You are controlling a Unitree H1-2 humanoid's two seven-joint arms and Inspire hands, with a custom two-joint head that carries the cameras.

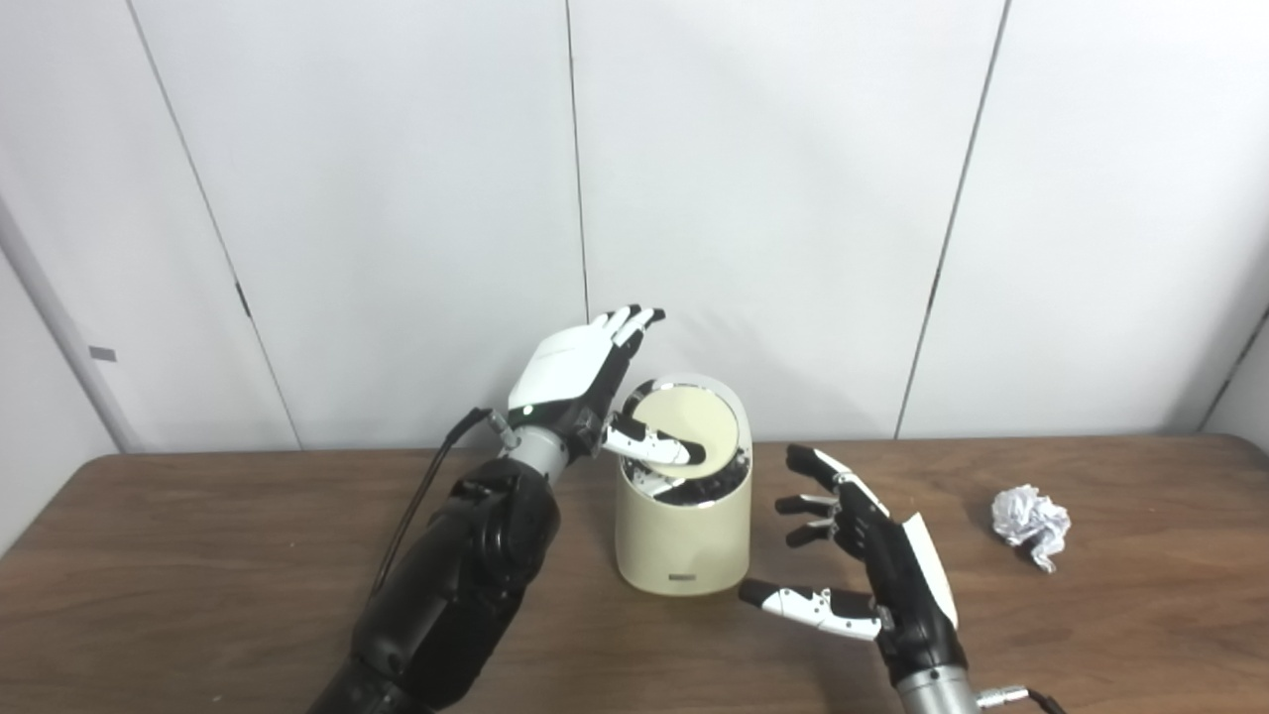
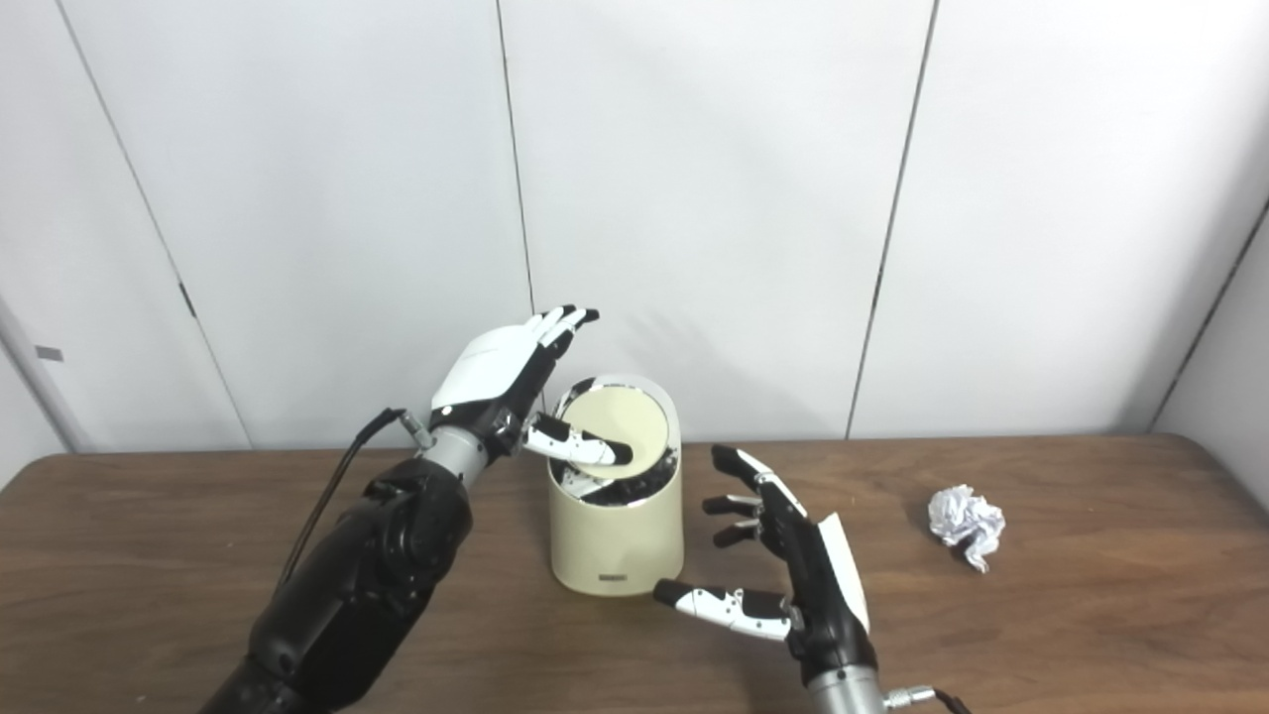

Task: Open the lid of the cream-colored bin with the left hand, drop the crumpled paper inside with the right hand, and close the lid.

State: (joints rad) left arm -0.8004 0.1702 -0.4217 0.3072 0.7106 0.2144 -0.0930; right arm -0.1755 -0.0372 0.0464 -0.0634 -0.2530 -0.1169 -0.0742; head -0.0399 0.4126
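left hand [image 1: 575,382]: fingers spread, thumb on the tilted lid [image 1: 689,421]
right hand [image 1: 872,565]: spread, empty, beside cream bin [image 1: 679,535]
paper [image 1: 1031,521]: crumpled, frame right, bare surface [image 1: 198,555] around

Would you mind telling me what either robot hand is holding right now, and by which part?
Nothing is gripped. The left robot hand presses its thumb on the bin's lid; the right robot hand is open and empty.

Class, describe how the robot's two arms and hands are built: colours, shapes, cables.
Both arms are glossy black with rounded shells and a silver metal wrist. Each hand, left hand and right hand, has a white back plate, black palm and white-and-black segmented fingers. A black cable loops beside the left forearm; another leaves the right wrist.
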